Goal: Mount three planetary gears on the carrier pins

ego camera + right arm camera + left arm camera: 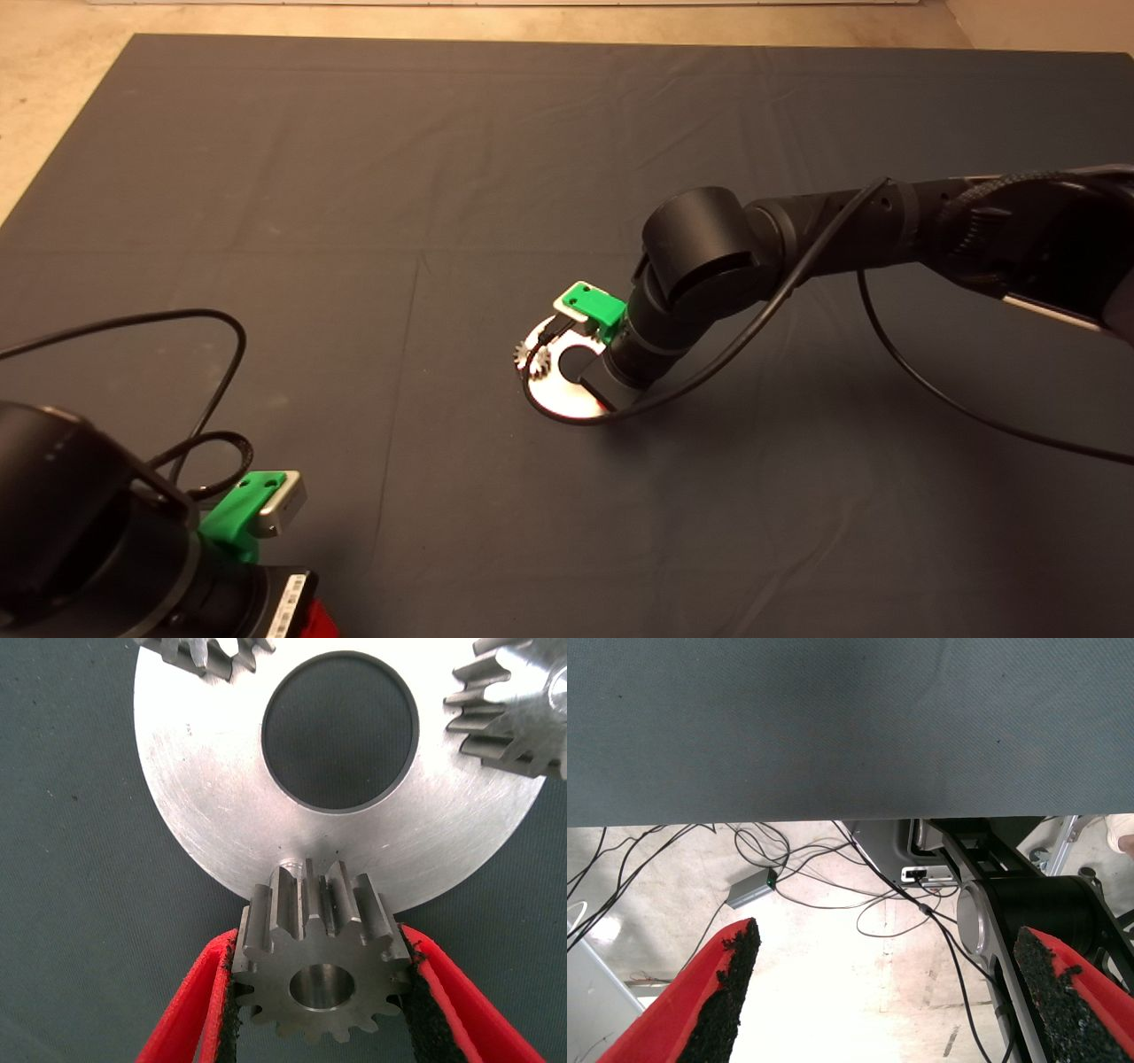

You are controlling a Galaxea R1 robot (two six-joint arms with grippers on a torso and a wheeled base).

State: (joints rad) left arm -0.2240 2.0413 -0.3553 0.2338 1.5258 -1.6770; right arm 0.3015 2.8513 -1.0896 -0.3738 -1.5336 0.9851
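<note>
The shiny carrier disc [204, 797] lies on the mat, mid-table in the head view [563, 399]. Two planetary gears [199, 651] [518, 713] sit on it; one shows in the head view [529, 357]. My right gripper [322, 943] is shut on the third gear [310, 948], held at the disc's rim. A carrier pin [291, 871] shows just past that gear, not in its centre hole. The other pins are hidden. My left gripper [895, 1010] is parked at the mat's lower left edge [319, 620], open and empty.
The right arm [700, 257] hangs over the disc, and its black cable [930, 390] loops across the mat to the right. Another cable [204, 319] loops at the left. Cables and a small grey box [750, 892] lie on the floor past the mat's edge.
</note>
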